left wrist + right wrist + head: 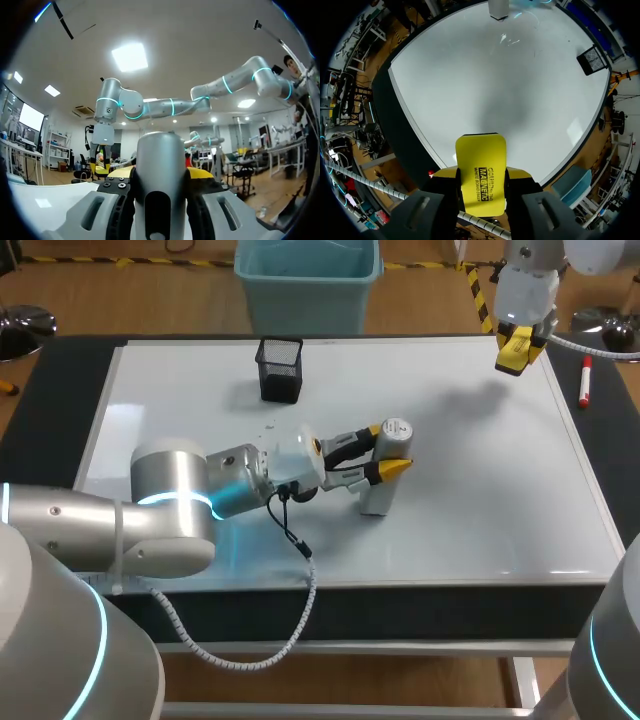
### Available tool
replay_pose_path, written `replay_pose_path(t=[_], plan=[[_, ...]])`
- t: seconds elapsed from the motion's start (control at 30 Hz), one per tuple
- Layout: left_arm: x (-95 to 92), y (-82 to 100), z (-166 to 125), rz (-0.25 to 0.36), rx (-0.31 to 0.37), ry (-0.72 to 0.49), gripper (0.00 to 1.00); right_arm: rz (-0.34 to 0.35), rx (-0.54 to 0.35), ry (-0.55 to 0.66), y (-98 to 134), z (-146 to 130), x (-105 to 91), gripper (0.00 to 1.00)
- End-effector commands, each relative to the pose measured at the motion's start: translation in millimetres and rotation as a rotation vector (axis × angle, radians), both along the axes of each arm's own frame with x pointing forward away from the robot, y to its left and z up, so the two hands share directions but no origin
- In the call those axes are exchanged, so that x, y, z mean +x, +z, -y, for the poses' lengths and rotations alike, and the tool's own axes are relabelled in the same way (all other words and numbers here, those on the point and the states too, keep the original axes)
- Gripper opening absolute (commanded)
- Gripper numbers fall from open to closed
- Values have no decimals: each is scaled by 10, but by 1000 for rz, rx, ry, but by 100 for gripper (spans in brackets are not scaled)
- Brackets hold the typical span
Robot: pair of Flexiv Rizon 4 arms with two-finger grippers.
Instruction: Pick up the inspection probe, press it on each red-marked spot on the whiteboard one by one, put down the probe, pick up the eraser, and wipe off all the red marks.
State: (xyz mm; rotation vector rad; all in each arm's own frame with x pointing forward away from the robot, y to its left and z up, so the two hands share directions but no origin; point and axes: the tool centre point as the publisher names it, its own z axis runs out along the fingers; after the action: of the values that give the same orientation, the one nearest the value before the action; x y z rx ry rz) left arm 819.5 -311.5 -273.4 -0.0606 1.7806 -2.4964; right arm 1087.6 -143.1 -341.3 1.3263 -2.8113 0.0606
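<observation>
Left gripper point(387, 451) clamps the upright silver cylindrical probe point(378, 497) on the white whiteboard point(480, 500), probably to press squarely. At one o'clock, right gripper point(519, 348) pinches the yellow block eraser point(481, 172), held clear.

A robotics lab. A left arm point(170, 505) and a right arm point(525, 285) work over a whiteboard point(480, 490) on a table point(615, 470). Striped tape point(100, 260) marks the floor at the head view's upper left. In the left wrist view, another robot arm point(240, 80) stands at upper right, benches point(280, 150) at right and ceiling lights point(130, 56) at the top.
</observation>
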Motion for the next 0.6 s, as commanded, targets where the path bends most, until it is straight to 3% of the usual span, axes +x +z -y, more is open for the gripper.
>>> replay_pose_path(t=[0.03, 0.6], plan=[[-10, 21, -29, -11, 32, -3, 0, 0, -3, 2, 14, 6, -1, 0], [-74, 38, -97, -9, 56, -3, 0, 0, -3, 2, 14, 6, -1, 0]])
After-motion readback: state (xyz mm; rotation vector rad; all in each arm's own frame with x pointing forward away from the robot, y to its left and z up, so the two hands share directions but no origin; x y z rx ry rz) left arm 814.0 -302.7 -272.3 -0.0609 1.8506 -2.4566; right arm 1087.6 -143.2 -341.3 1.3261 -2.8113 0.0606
